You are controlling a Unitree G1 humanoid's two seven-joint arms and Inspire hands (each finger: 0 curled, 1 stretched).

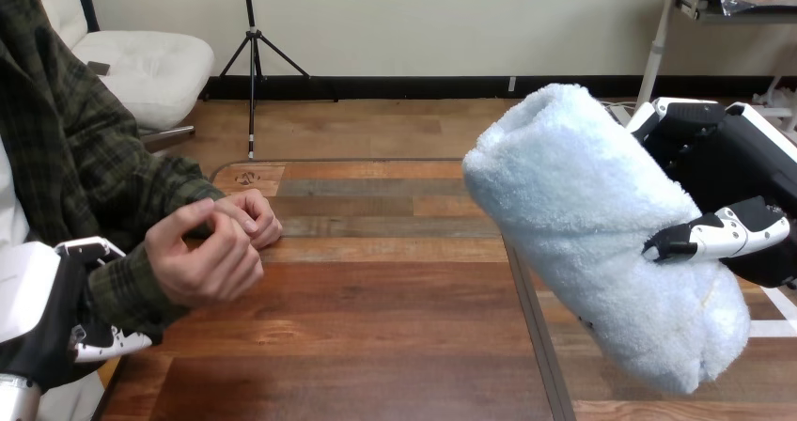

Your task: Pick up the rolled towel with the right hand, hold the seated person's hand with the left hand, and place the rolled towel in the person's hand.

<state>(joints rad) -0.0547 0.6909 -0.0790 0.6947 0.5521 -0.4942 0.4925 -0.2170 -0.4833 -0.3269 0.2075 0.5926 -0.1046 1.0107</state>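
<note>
A pale blue rolled towel (601, 224) hangs tilted in the air at the right, well above the wooden table (376, 336). My right hand (724, 172) is behind it and shut on it, with one fingertip (677, 244) pressed on its front. At the lower left my left hand (47, 332) is on the person's sleeved wrist, one finger (89, 248) above the sleeve and another (117, 344) curled under it. The person's hand (202, 257) is loosely curled over the table's left part. A second hand of the person (252, 216) rests just behind it.
The table's right edge trim runs front to back, under the towel's left end. The table's far edge (376, 163) lies beyond the person's hands. Bare wood spans the stretch between the person's hands and the towel.
</note>
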